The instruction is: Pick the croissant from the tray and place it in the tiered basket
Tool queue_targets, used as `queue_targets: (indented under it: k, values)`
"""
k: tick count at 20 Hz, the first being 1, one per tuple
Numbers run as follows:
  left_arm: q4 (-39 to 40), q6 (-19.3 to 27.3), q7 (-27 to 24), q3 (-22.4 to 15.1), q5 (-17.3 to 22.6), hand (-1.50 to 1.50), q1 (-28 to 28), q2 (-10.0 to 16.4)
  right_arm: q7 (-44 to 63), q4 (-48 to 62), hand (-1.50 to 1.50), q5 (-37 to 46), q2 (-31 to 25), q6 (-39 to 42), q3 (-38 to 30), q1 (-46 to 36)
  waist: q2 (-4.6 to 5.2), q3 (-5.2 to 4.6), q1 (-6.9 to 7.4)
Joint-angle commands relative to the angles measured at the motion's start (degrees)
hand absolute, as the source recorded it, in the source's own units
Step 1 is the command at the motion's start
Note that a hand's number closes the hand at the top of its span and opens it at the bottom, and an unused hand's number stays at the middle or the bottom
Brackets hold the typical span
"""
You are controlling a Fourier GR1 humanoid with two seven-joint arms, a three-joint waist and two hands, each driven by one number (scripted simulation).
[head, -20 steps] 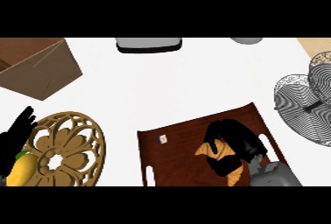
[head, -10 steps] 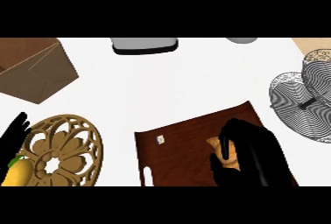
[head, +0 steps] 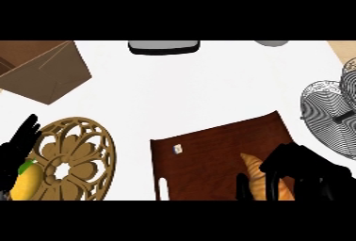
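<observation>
The golden croissant (head: 254,175) is held over the near right part of the dark brown wooden tray (head: 208,155). My right hand (head: 306,172) holds it, with the thumb on the croissant's left side and the curled fingers on its right, covering part of it. The tiered basket (head: 334,115), made of grey wire, stands at the right edge, just beyond the tray's far right corner. My left hand (head: 17,150) rests open at the left edge, fingers up.
A carved round wooden plate (head: 76,160) lies at the lower left with a yellow mango (head: 28,181) beside it. A cardboard box (head: 42,68) stands at the far left. A grey and black object (head: 163,46) sits at the far edge.
My right hand has shifted right and toward the near edge over the tray, and its fingers now curl around the croissant, which shows more. The left hand has stayed put.
</observation>
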Motion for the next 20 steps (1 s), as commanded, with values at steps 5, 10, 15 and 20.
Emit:
queue_targets:
  k: [5, 10, 15, 20]
  values:
    - [1.38, -0.73, -2.02, -2.43, -1.22, 0.0, 3.41, -4.17, 1.9, -8.28, 1.5, -2.0, 0.98, 8.14, -13.45, -5.14, 0.94, -0.66, 1.64]
    - [2.73, -1.82, -2.35, -1.85, -1.29, 0.0, 2.19, -4.17, -8.43, -1.25, 1.5, -8.6, -1.64, 7.79, -28.97, -9.68, 1.18, -0.62, 1.79]
    - [0.69, -2.03, -0.9, -1.69, -1.45, 0.0, 1.4, -4.34, -16.43, 11.33, 1.5, -15.35, -5.64, 5.21, -41.92, -16.55, 1.25, -0.58, 2.34]
    - [4.49, -2.36, -2.16, -1.32, -2.22, 0.0, -0.39, -4.56, -21.67, 22.43, 1.5, -22.97, -1.89, -5.52, -48.91, -22.6, 1.54, -0.6, 2.89]
